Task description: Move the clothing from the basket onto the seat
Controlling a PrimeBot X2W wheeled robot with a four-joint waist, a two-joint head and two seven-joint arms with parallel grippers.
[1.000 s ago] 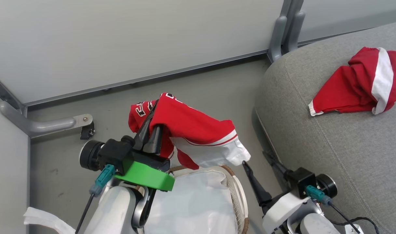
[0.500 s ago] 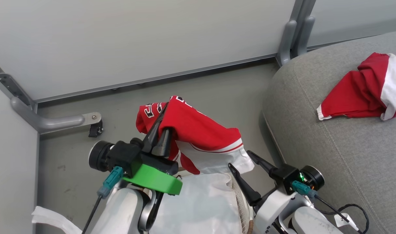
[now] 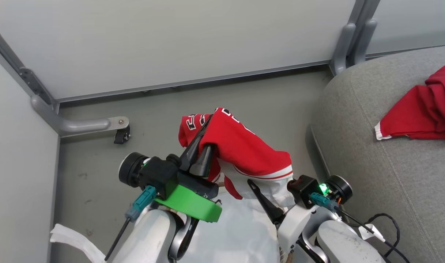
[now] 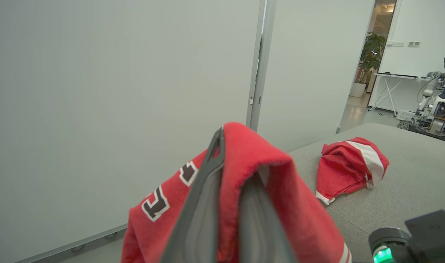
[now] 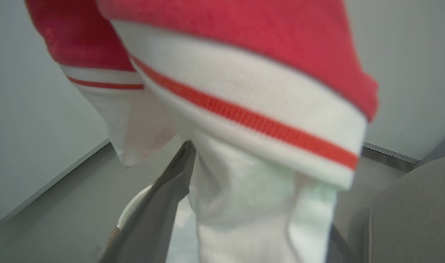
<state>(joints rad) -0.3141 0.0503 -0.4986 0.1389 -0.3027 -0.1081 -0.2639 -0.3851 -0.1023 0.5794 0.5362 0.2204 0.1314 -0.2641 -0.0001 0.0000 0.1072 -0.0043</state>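
My left gripper (image 3: 206,138) is shut on the red jersey (image 3: 248,149), which hangs over its fingers with black-and-white lettering (image 4: 156,202) on one side. The jersey's white hem (image 5: 251,204) dangles between the fingers of my open right gripper (image 3: 270,182). One finger (image 5: 163,204) shows and the other is mostly under the cloth. The basket's white lining (image 3: 240,230) lies below both grippers, and its rim (image 5: 129,213) peeks out. On the grey seat (image 3: 390,182) to the right lies the red piece with a white stripe (image 4: 348,168).
Pale partition walls close in the back and the left. A metal bracket with a black foot (image 3: 121,135) sticks out over the grey floor, and a grey post (image 3: 348,47) stands by the seat's corner. A white strip (image 3: 68,237) lies at the lower left.
The camera has turned, so everything sits further right in the picture. My right gripper has moved to the jersey's hanging hem, which now lies between its fingers. The left gripper keeps its hold.
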